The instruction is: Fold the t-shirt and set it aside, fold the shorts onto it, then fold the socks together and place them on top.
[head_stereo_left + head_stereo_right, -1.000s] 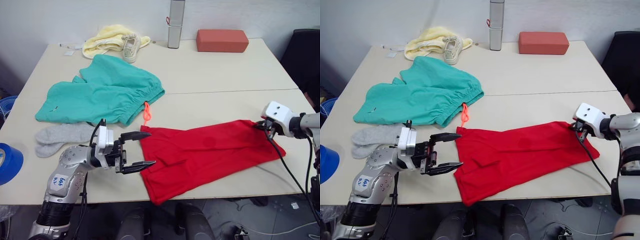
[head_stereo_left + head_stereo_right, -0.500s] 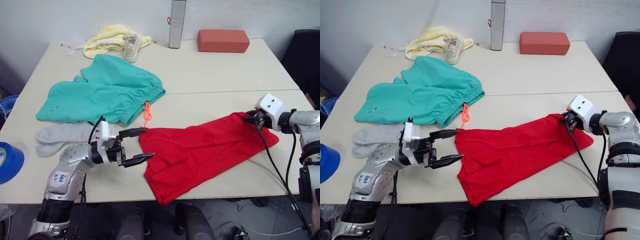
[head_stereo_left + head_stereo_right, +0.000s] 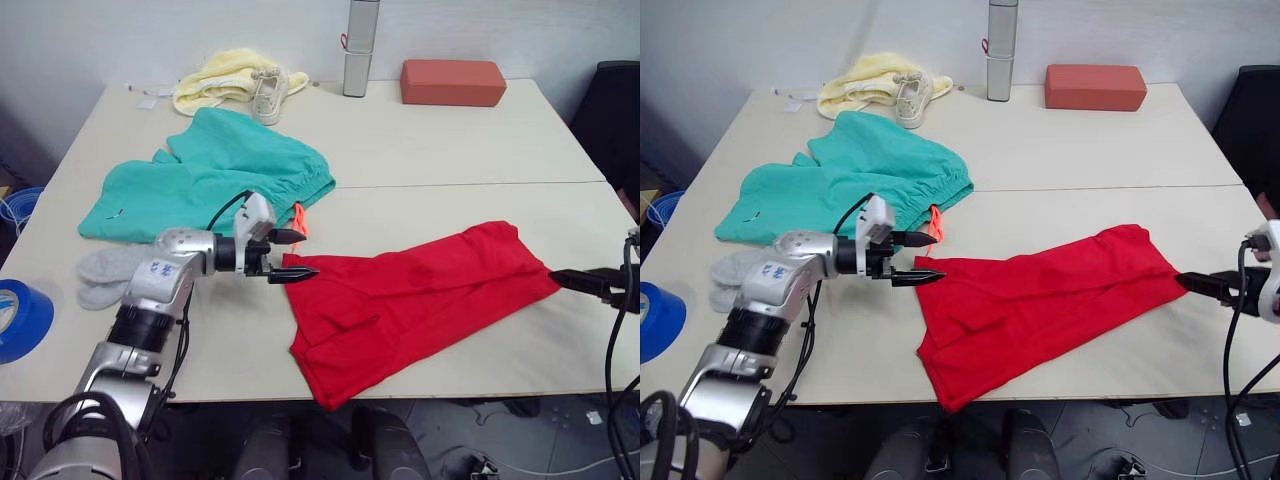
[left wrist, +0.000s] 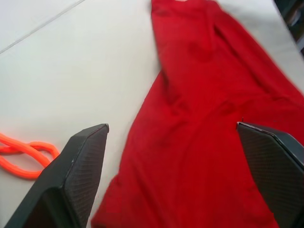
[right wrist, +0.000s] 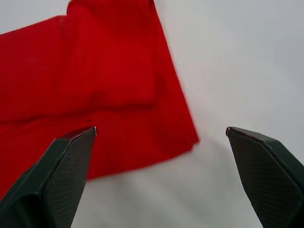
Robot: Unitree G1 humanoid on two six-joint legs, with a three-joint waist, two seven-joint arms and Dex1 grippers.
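T-shirt: the t-shirt (image 3: pixel 415 300) is soft red cloth lying on the table (image 3: pixel 440 140) as a long, slanted band with rumpled folds — its near-left corner comes to a point at the front edge, its far-right end is squared off.
Left gripper: the left gripper (image 3: pixel 287 256) hovers at the t-shirt's left corner, its two black fingers apart with nothing between them; the left wrist view shows the ribbed, carbon-like weave of the fingers (image 4: pixel 76 180) and red cloth spread between and beyond them.
Right gripper: the right gripper (image 3: pixel 1196 285) sits just off the t-shirt's right end, partly cut by the picture edge; the right wrist view shows its fingers spread wide and empty, with the t-shirt's squared corner lying flat on bare table.
Shorts: the shorts (image 3: pixel 205 180) are teal cloth with a gathered waistband, spread on the table's left half behind the left arm; the orange-pink drawstring (image 4: pixel 21 159) shows as a looped cord in the left wrist view.
Socks: the socks (image 3: pixel 105 272) — grey knit — lie at the left near the shorts, partly hidden by the left arm.
Far edge: a pale yellow cloth (image 3: pixel 215 75) with a small off-white shoe (image 3: pixel 268 92) on it, a metal cylinder (image 3: pixel 357 55) cut off at the top, and a red-brown block (image 3: pixel 452 82).
Left edge: a blue tape roll (image 3: pixel 20 318), cut by the frame.
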